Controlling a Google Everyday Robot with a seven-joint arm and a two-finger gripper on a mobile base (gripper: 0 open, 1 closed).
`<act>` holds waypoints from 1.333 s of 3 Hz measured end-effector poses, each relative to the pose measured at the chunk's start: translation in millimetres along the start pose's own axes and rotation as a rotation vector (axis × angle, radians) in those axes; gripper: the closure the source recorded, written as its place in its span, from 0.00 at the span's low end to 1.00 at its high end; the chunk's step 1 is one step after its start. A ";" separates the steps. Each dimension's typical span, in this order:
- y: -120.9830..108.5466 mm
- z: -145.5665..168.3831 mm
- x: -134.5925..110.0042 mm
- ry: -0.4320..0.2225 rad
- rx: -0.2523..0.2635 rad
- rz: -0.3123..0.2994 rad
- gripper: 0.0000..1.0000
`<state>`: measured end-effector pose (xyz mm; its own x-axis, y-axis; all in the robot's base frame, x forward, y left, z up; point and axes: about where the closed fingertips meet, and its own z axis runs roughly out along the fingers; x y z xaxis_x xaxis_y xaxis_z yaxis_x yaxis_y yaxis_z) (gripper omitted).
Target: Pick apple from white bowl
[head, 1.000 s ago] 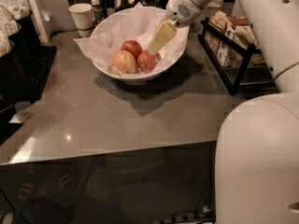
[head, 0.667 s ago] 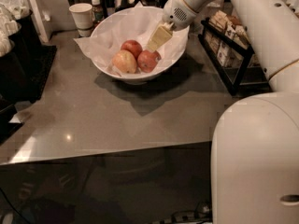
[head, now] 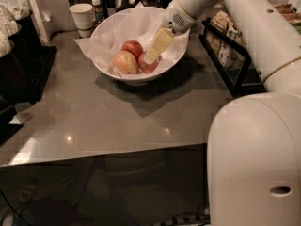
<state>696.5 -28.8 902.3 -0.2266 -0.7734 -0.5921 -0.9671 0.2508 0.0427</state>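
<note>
A smooth, rounded white robot body point(head: 254, 164) fills the near right corner, well below the pale yellow, slab-shaped gripper point(head: 150, 57). Its thick white tubular arm point(head: 244, 18) slants down from the upper right to the gripper. Beneath everything is a flat grey table top point(head: 94, 121) with a soft sheen. The gripper hangs inside a deep round glossy white bowl point(head: 162, 72) lined with crumpled white paper point(head: 113, 29). It cannot be told whether the gripper is spread or pressed together. To its right stands a black wire rack point(head: 233, 72) of small packets. Well to its upper left stands a white paper cup point(head: 83, 17). The gripper's tip sits right at the dull red round apple point(head: 151, 67), which lies in the bowl, partly hidden behind it. Just left of the tip lies a paler yellow-and-pink apple point(head: 125, 62), and just behind that a brighter red apple point(head: 133, 47).
</note>
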 end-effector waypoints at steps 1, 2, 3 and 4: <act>-1.8 3.3 3.0 -0.002 -0.003 0.004 0.20; -3.6 13.0 7.5 -0.008 -0.020 0.013 0.25; -4.8 16.7 9.8 -0.009 -0.024 0.019 0.25; -7.0 24.7 15.6 -0.010 -0.030 0.033 0.25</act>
<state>702.6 -28.3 872.8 -0.2578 -0.7591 -0.5977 -0.9621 0.2584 0.0869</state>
